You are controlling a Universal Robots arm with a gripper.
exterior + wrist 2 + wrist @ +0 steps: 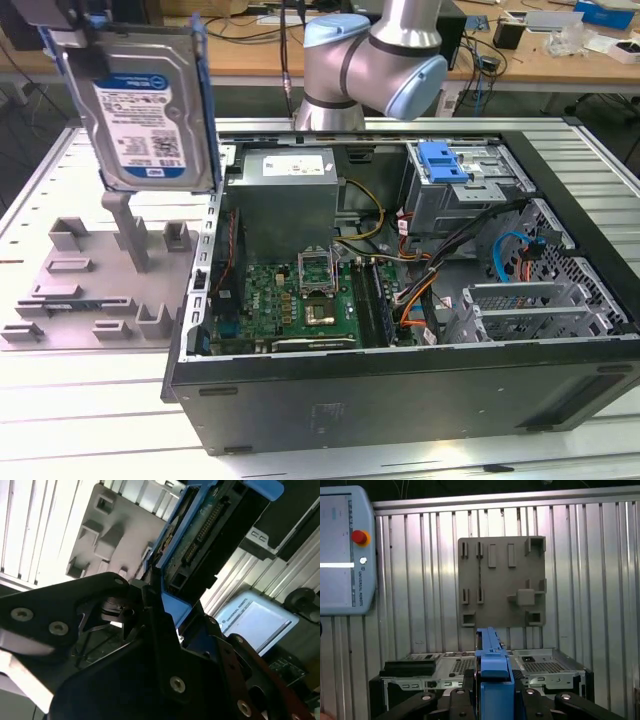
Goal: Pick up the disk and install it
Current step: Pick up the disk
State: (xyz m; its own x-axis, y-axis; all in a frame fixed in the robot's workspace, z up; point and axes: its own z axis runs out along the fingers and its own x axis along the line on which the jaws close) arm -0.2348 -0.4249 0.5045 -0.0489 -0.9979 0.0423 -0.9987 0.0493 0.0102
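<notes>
1. We see a ribbed aluminium table (90, 440).
2. Toward the exterior view's left, we find a flat grey fixture plate (90, 290) lying on it.
3. Just beside the plate lies an open computer case (400, 400).
4. In the first wrist view we spot a teach pendant (342, 550) on the slats.

The disk (150, 110) carries a white-and-blue label with small dark print on its face. A white printed sticker sits on the power-supply box (285, 190). The teach pendant (342, 550) bears one line of dark lettering along its edge, below a red button.
</notes>
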